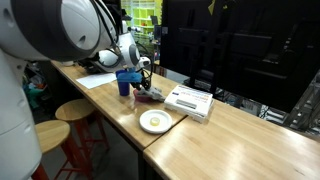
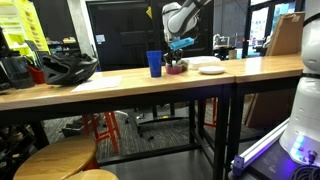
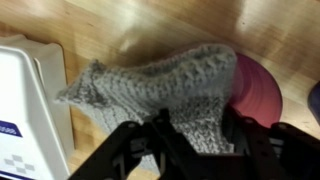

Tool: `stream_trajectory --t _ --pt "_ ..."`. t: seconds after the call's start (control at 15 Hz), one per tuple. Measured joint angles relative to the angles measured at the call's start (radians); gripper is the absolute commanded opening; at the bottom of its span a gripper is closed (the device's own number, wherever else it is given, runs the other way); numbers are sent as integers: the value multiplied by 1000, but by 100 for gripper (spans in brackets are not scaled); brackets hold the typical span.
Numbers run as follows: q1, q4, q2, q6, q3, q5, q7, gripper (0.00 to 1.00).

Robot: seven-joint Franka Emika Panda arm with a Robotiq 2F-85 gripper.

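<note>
My gripper (image 3: pixel 197 135) is closing on a grey knitted cloth (image 3: pixel 160 85), which bunches between the two black fingers and spreads out below them. The cloth hangs over a dark pink bowl (image 3: pixel 258 92) on the wooden table. In both exterior views the gripper (image 1: pixel 140 76) (image 2: pixel 178 46) hovers just above the bowl (image 1: pixel 150 96) (image 2: pixel 176 67), next to a blue cup (image 1: pixel 124 82) (image 2: pixel 154 63). How far the cloth reaches into the bowl is hidden.
A white box (image 1: pixel 190 102) (image 3: pixel 25 110) lies close beside the bowl. A white plate (image 1: pixel 154 121) (image 2: pixel 211 69) sits near the table's front edge. A sheet of paper (image 1: pixel 98 78) and a black helmet (image 2: pixel 66 68) lie farther along. Stools stand under the table.
</note>
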Motion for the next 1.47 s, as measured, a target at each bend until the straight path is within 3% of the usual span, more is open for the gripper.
stream_trajectory --t 0.13,0.27,0.8,1.47 --pt "2 14 11 -1 -4 23 -11 5" --pt "2 23 17 -2 -9 40 -18 0" --pt "1 41 6 -8 -32 108 -60 2" --pt "-22 43 -171 -159 -44 184 -198 2"
